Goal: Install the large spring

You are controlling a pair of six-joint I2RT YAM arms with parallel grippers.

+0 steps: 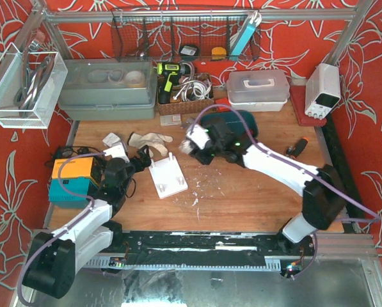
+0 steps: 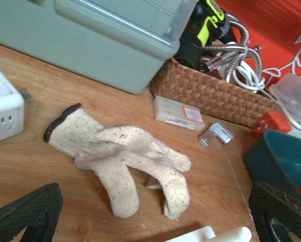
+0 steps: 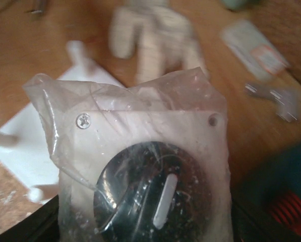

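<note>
A large black dial (image 3: pixel 140 196) sits in a white square housing wrapped in a clear plastic bag (image 3: pixel 140 126). My right gripper (image 3: pixel 145 224) is shut on this bagged part and holds it above the table; it also shows in the top view (image 1: pixel 196 135). A white base plate with upright pegs (image 1: pixel 168 176) lies on the table just left of and below it, and it shows blurred in the right wrist view (image 3: pixel 19 156). My left gripper (image 1: pixel 143 155) is open and empty next to the plate's far left corner, over a cream glove (image 2: pixel 125 156).
A white power strip (image 2: pixel 1 111), a wicker basket of cables (image 2: pixel 216 93), a grey lidded box (image 1: pixel 107 89) and a small metal bracket (image 2: pixel 216 133) lie at the back. A teal case (image 1: pixel 242 121) is behind the right gripper. An orange-teal device (image 1: pixel 69 179) stands at the left.
</note>
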